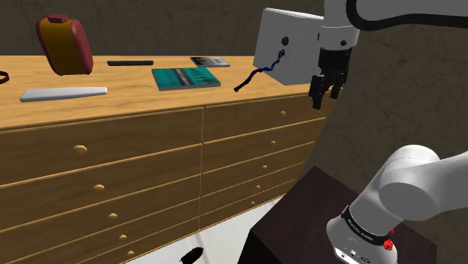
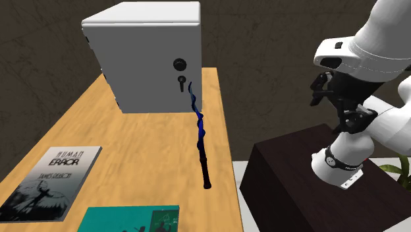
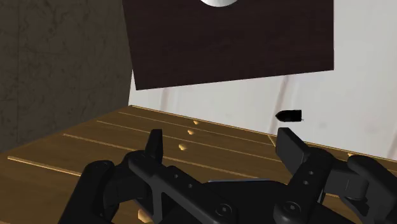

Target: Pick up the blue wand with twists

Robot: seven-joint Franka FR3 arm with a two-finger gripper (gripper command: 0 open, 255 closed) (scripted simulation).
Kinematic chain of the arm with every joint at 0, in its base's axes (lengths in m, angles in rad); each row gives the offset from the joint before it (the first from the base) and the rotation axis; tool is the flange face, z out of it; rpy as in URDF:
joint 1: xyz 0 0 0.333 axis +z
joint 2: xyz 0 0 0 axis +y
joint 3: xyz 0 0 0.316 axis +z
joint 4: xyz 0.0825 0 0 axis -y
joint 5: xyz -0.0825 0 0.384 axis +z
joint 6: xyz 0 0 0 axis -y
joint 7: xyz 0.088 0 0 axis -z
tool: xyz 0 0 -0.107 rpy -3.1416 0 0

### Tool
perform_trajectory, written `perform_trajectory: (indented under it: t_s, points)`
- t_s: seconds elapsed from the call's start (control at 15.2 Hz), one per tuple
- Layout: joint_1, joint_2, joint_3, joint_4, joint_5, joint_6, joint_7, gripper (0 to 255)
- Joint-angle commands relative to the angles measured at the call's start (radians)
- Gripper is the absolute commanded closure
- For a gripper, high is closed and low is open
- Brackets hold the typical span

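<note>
The wand [image 2: 200, 135] is seen tilted, its grip end on the dresser [image 1: 131, 90] and its tip raised, close along the top's front edge and near the end by the stand [image 2: 290, 174]. Its blue twisted part is pointed at the door of the white safe [image 2: 148, 62], with the tip just below the door's handle [image 2: 180, 83]; whether tip and door touch cannot be told. Its black grip is turned toward the teal book [image 2: 132, 221], from which it is set apart. A grey book [image 2: 53, 181] is laid nearer the rear edge.

The gripper [image 1: 324, 95] is held out beyond the front edge, off the top and well apart from the wand, fingers pointed down. In the wrist view the two fingers [image 3: 154, 145] are shown spread, with nothing between them. Past them the drawers [image 3: 127, 137] with their knobs and a white floor [image 3: 356, 76] are seen, and a small black object [image 3: 289, 116] is seen on that floor.

Toward the far end of the top, a grey bar [image 1: 63, 94] is placed by the front edge and a red and yellow bag [image 1: 65, 45] behind it.
</note>
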State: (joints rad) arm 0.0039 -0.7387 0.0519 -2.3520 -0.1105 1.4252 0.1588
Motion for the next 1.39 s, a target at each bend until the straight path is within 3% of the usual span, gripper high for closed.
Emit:
perform_trajectory:
  t_s: [0.0,0.33,0.66,0.99,1.32]
  points:
    - [0.0,0.0,0.0,0.0,0.0,0.0,0.0,0]
    - [0.041,0.107,-0.133,0.08,-0.074,0.088,-0.304,0]
    - [0.091,0.253,-0.249,0.203,-0.091,0.166,-0.605,0]
    - [0.144,0.427,-0.345,0.367,-0.046,0.217,-0.908,0]
    - [0.179,0.622,-0.411,0.572,0.053,0.223,-1.211,0]
